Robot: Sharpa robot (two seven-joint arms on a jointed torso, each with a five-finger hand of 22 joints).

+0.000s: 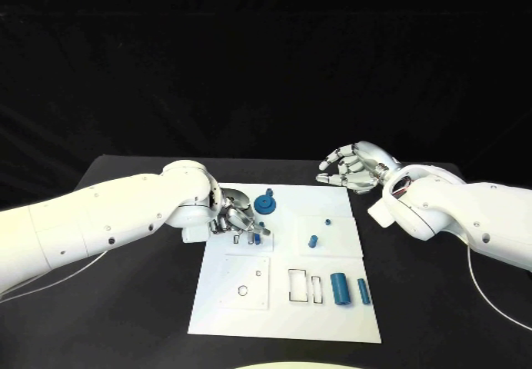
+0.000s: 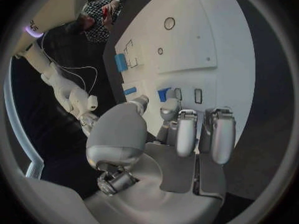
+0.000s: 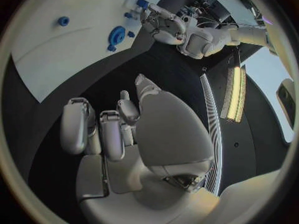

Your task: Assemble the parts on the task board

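Observation:
The white task board (image 1: 250, 311) lies mid-table. My left hand (image 1: 233, 217) hovers low over its back left part, part open and holding nothing, near a small blue part (image 1: 256, 238) that stands at a slot beside two empty rectangular slots (image 2: 198, 95); the same blue part (image 2: 164, 94) sits just beyond my fingertips (image 2: 169, 107). A blue gear-like piece (image 1: 266, 204) stands behind that hand. My right hand (image 1: 353, 167) is raised past the board's back right corner, fingers apart, holding nothing. The right wrist view looks past my right hand (image 3: 131, 129) to the gear-like piece (image 3: 116, 36).
Two small blue pieces (image 1: 327, 223) (image 1: 313, 241) lie on a raised plate on the board's right. Two blue cylinders (image 1: 340, 289) (image 1: 363, 290) stand near the front right beside rectangular cut-outs (image 1: 297, 284). A plate with a round hole (image 1: 243, 292) sits at the front left.

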